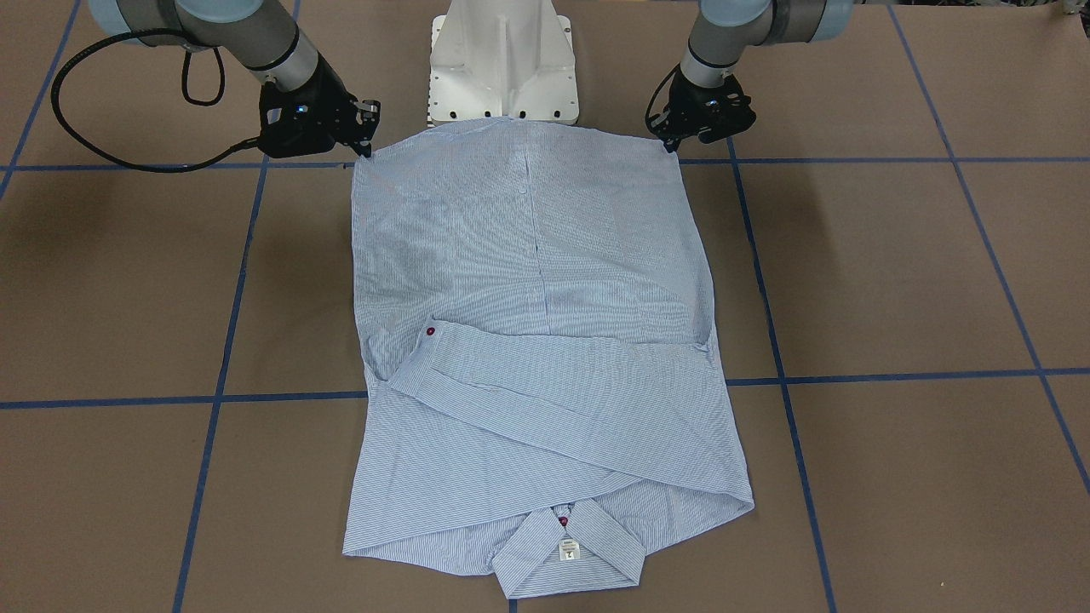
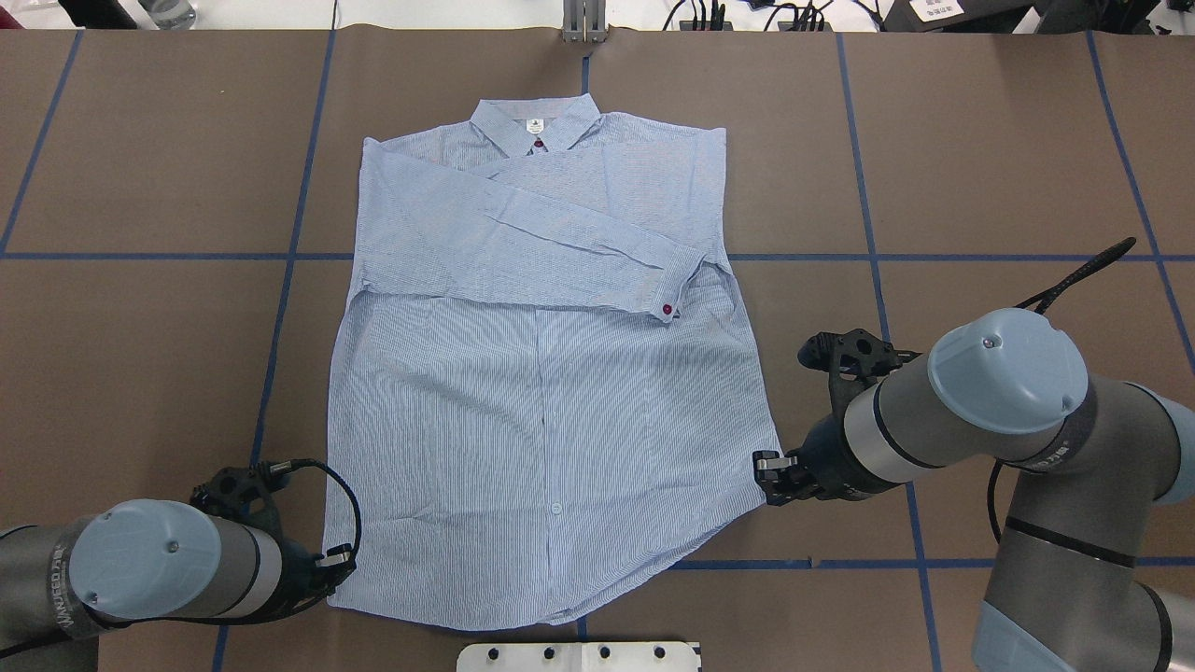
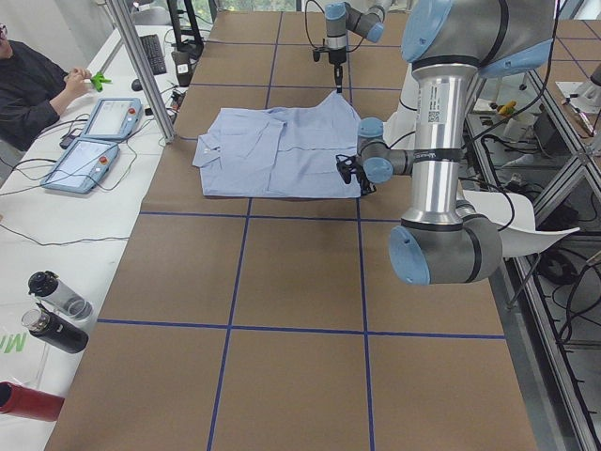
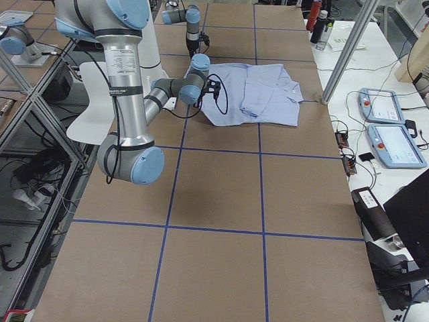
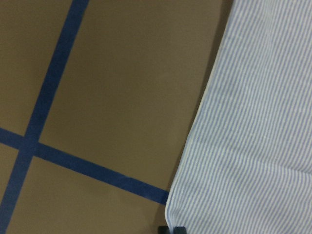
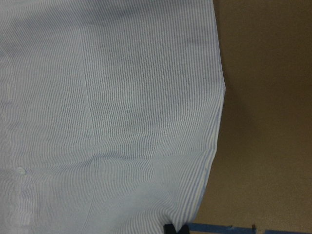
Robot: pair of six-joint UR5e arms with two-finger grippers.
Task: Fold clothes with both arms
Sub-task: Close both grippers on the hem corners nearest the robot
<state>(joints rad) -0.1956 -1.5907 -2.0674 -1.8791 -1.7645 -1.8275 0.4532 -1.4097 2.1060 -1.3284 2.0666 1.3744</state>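
Observation:
The light blue striped shirt (image 2: pixel 541 420) lies flat and front-up on the brown table, collar (image 2: pixel 534 126) at the far side. Both sleeves are folded across the chest, and one cuff shows a red button (image 2: pixel 667 309). My left gripper (image 2: pixel 341 563) sits low at the near-left hem corner. A dark fingertip meets that corner at the bottom edge of the left wrist view, so it looks shut on the cloth. My right gripper (image 2: pixel 766 471) is at the near-right hem corner (image 6: pixel 195 214) and looks shut on it in the same way. In the front-facing view the shirt (image 1: pixel 536 255) stretches between the two grippers.
The white pedestal base (image 1: pixel 502 68) stands just behind the hem. Blue tape lines (image 2: pixel 140 257) grid the table. Beyond the table's far side are a seated person (image 3: pixel 38 85), two control tablets (image 3: pixel 103 117) and bottles (image 3: pixel 56 310).

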